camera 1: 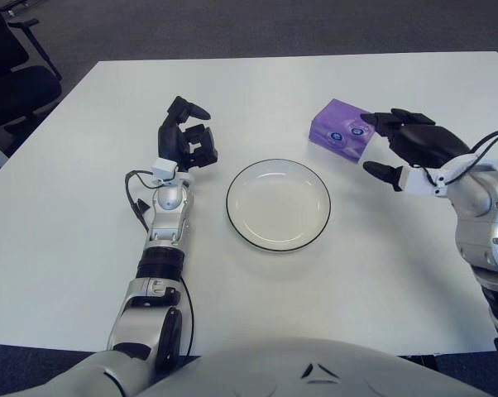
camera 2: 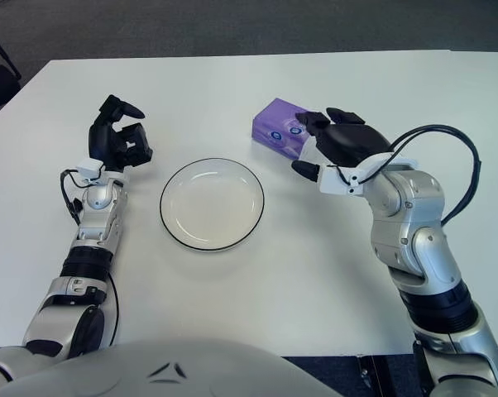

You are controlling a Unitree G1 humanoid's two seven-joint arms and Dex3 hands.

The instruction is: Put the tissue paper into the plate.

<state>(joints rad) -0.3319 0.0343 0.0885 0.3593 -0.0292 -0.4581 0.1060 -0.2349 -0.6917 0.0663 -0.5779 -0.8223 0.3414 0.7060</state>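
At about ten o'clock from the plate (camera 1: 279, 204), our left hand (camera 1: 186, 141) shows idle above the table (camera 1: 67, 223), fingers loosely curled around nothing. The plate sits bare at the centre. At about one o'clock from it lies the purple tissue pack (camera 1: 338, 131), flat on the table. Our right hand (camera 2: 332, 145) is at the pack's right edge, fingers spread, thumb low; we cannot quite tell whether the fingertips touch it. We judge the reach is in hand, no grasp yet. Next we must close around the pack, lift, and carry it toward seven o'clock over the plate.
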